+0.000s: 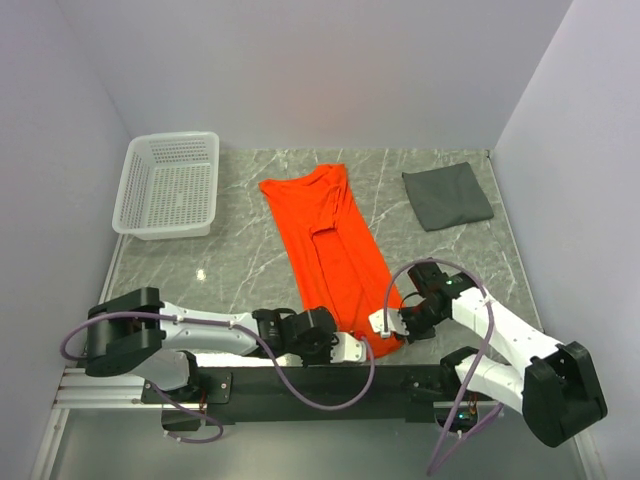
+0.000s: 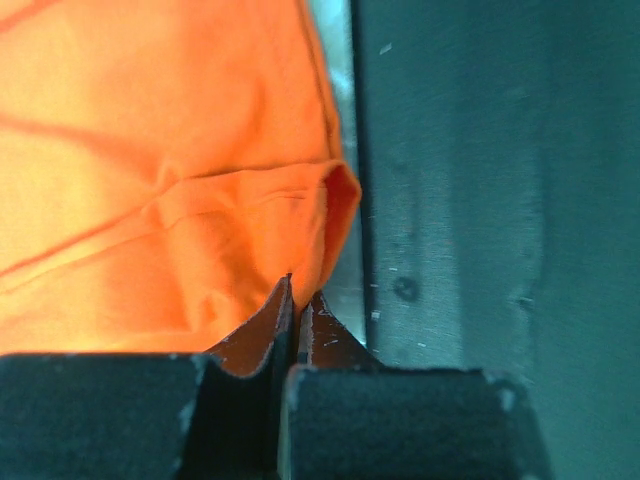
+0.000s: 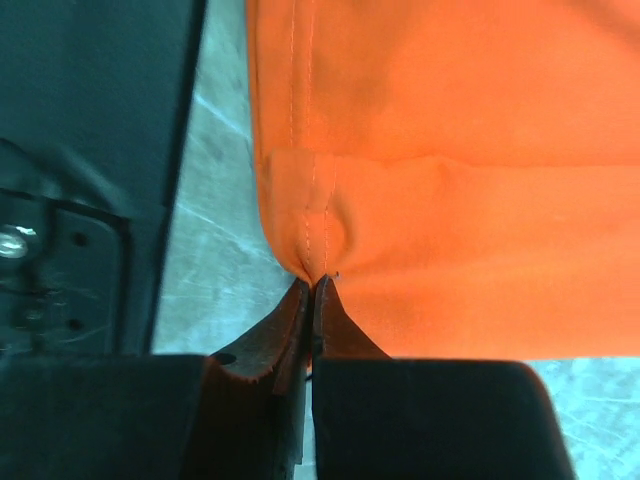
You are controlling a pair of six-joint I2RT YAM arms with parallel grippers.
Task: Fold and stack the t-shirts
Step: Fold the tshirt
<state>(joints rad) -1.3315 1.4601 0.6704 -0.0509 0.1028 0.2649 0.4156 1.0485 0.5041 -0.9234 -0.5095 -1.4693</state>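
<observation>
The orange t-shirt lies lengthwise down the middle of the table, folded into a long strip, neck end far and hem near. My left gripper is shut on the hem's near left corner, the cloth pinched between its tips. On the other near corner, my right gripper is shut on the stitched hem. The dark grey t-shirt lies folded at the far right, away from both grippers.
A white lattice basket stands at the far left. The black base rail runs along the near table edge, just behind both grippers. White walls close in the table on three sides.
</observation>
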